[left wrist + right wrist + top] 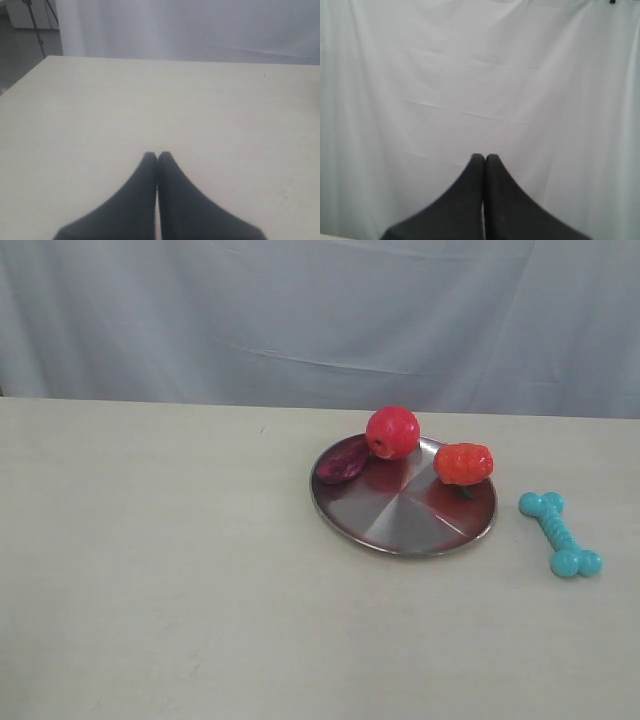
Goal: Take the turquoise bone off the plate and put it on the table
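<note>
The turquoise bone [561,533] lies flat on the beige table [170,570], just right of the silver plate [410,518] and apart from its rim. Neither arm shows in the exterior view. In the left wrist view my left gripper [157,155] is shut with nothing in it, above bare table top [150,100]. The right wrist view has my right gripper [484,157] shut and empty, facing the white curtain; the bone and plate are out of both wrist views.
On the plate sit a red apple [392,432] at the back, a dark purple piece [343,461] at the left rim and an orange-red knobbly toy [463,463] at the right rim. A white curtain [320,320] hangs behind the table.
</note>
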### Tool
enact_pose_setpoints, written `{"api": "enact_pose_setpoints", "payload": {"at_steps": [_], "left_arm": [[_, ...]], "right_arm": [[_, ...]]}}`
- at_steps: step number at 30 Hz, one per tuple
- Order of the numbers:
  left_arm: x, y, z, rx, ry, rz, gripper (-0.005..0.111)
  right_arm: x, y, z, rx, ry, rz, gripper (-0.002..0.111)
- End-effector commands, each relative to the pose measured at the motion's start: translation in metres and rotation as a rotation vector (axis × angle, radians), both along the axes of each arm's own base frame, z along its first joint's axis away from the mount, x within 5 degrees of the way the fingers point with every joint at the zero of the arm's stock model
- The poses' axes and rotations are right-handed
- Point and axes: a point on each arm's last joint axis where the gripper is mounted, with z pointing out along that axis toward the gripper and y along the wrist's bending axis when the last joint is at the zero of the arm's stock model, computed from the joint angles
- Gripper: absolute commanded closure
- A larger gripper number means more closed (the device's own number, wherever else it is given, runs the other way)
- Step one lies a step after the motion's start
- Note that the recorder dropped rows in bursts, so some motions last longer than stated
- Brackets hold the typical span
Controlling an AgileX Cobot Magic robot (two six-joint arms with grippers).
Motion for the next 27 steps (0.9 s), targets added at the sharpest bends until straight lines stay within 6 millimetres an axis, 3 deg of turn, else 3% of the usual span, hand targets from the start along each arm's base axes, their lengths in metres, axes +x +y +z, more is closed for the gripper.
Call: {"api": "enact_pose_setpoints", "payload": {"at_steps": [1,8,13,27], "left_arm": [[0.000,0.000,0.000,-0.008,-0.005,0.005,0.107],[0.000,0.000,0.000,-0.008,-0.005,0.005,0.107],[0.000,0.000,0.000,-0.008,-0.005,0.005,0.107],[0.000,0.000,0.000,-0.008,-0.005,0.005,0.107]], "right_arm": [[0.021,-0.009,-0.048,0.022,0.054,-0.007,0.109],[0.050,-0.021,-0.126,0.054,0.106,-0.021,0.109],[0.056,-0.023,-0.173,0.061,0.117,-0.029,0.109],[0.054,-0.023,-0.260,0.116,0.214,-0.030,0.109]]}}
